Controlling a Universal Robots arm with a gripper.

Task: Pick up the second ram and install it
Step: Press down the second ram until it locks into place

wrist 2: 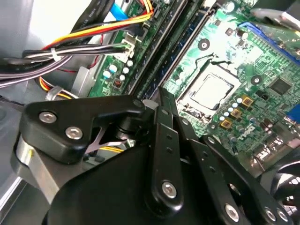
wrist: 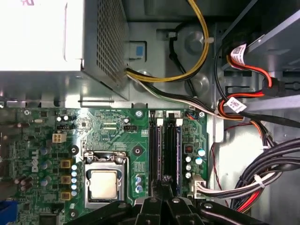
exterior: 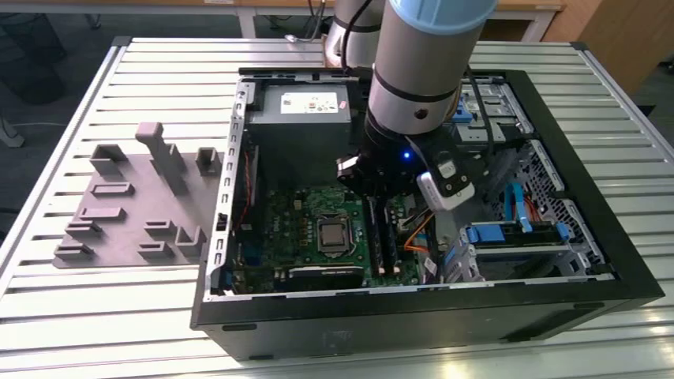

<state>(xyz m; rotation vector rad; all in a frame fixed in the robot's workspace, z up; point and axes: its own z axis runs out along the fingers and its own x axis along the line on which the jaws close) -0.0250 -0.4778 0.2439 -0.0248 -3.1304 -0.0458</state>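
In the exterior view a grey holder (exterior: 132, 201) with empty slots lies on the slatted desk (exterior: 63, 308), at 9 o'clock from the computer case (exterior: 421, 312). The case lies open with its inside facing up. The green motherboard (exterior: 300, 213) sits flat in the case, and the square silver processor socket (exterior: 335, 235) is in its middle. The grey power box (exterior: 300, 110) is at 12 o'clock from the motherboard.

At 3 o'clock from the socket, two long dark sticks stand side by side in the memory slots. The second ram (exterior: 392, 237) is one of them, and it shows in the first wrist view too (wrist: 172, 145).

The robot arm (exterior: 421, 63) comes down from 12 o'clock. Its black end effector (exterior: 371, 197) is low over the 12 o'clock end of the sticks. In both wrist views (wrist: 164, 180) (wrist 2: 159, 93) it looks narrow, with the fingers pressed together and nothing between them. I cannot tell if it touches the ram.

A bunch of coloured wires (exterior: 419, 229) runs at 3 o'clock from the sticks, and a blue drive tray (exterior: 516, 233) sits further toward 3 o'clock
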